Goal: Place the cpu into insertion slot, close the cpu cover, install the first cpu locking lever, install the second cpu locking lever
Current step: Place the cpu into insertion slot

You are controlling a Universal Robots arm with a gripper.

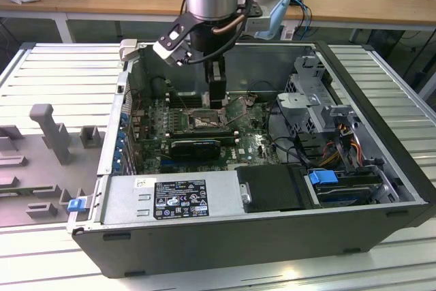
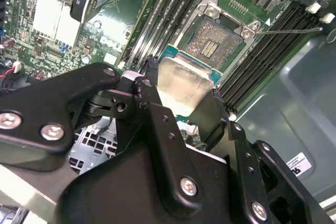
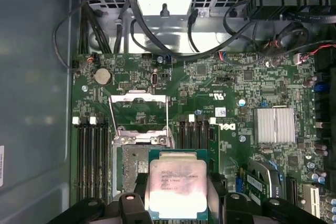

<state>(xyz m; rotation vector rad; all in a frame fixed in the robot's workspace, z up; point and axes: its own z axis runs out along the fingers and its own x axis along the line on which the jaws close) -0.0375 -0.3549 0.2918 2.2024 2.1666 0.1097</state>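
The cpu (image 3: 176, 186), a square chip with a pale silver face and a green rim, is held flat between my black fingers (image 3: 130, 203). My gripper (image 3: 177, 205) is shut on it. In the second wrist view the cpu (image 2: 185, 81) hangs close above the board, beside the insertion slot (image 2: 212, 40) and partly over its edge. The insertion slot (image 3: 130, 165) lies bare with its brownish pin field showing. The cpu cover (image 3: 139, 109) is swung open, lying back over the board from its hinge. In the exterior view my gripper (image 1: 216, 99) reaches down into the case over the insertion slot (image 1: 204, 122).
Long black memory slots (image 3: 89, 156) flank the socket on both sides. A black card (image 1: 194, 146), a finned heat sink (image 3: 274, 125), cables (image 3: 157, 40) and a metal drive cage (image 1: 317, 93) surround it. The case walls (image 1: 381, 100) and power supply (image 1: 174, 199) close in the work area.
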